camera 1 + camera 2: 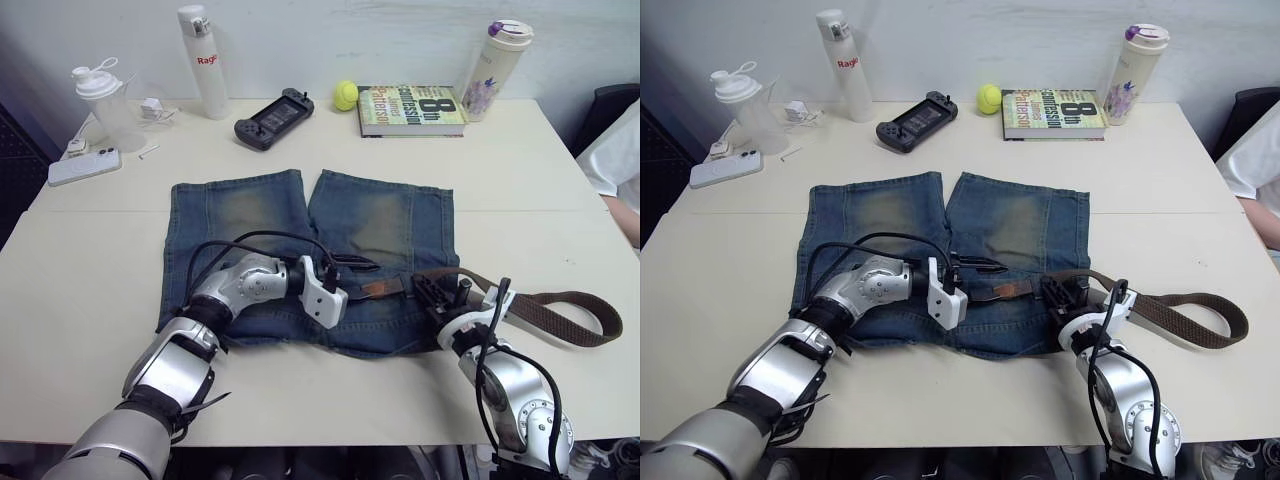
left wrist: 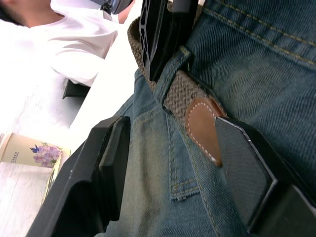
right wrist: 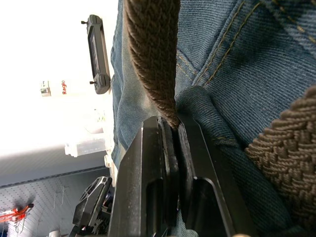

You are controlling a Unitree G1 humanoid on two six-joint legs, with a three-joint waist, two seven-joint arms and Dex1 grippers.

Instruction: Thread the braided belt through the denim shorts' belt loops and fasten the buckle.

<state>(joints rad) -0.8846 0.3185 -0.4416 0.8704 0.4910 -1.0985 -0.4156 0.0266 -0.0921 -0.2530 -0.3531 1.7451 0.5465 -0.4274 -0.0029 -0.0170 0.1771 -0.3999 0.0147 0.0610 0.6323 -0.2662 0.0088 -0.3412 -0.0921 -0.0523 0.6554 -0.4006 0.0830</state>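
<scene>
- The faded blue denim shorts (image 1: 310, 255) with yellowish-brown worn patches lie flat on the cream table (image 1: 80, 290), legs pointing toward the far wall and waistband toward the robot.
- The long dark brown braided belt (image 1: 560, 315) runs along the waistband; its free length trails off the shorts to the robot's right and curls into a loop on the bare tabletop.
- The belt's tan leather tip (image 2: 203, 129) rests on the denim near the middle of the waistband, just past a narrow blue denim belt loop (image 2: 174, 74) that the woven strap passes under.
- The left gripper (image 2: 170, 163) hovers over that spot with its two black fingers spread wide, one on either side of the tan tip and holding nothing.
- The right gripper (image 3: 173, 136) sits at the waistband to the right of the tip, its black fingers pressed together on the braided belt where it meets a fold of denim; a little cloth may be pinched in with it, though I can't be sure from here.
- I can't pick out the buckle anywhere.
- Along the far edge of the table stand a white bottle (image 1: 203, 60), a clear shaker cup (image 1: 103, 100), a black handheld game console (image 1: 272, 117), a yellow-green tennis ball (image 1: 345, 95), a thick book (image 1: 410, 110) and a floral tumbler (image 1: 495, 70); a white phone (image 1: 84, 166) lies at the left.
- A person in a white sleeve (image 1: 612, 150) sits at the right edge of the table.
</scene>
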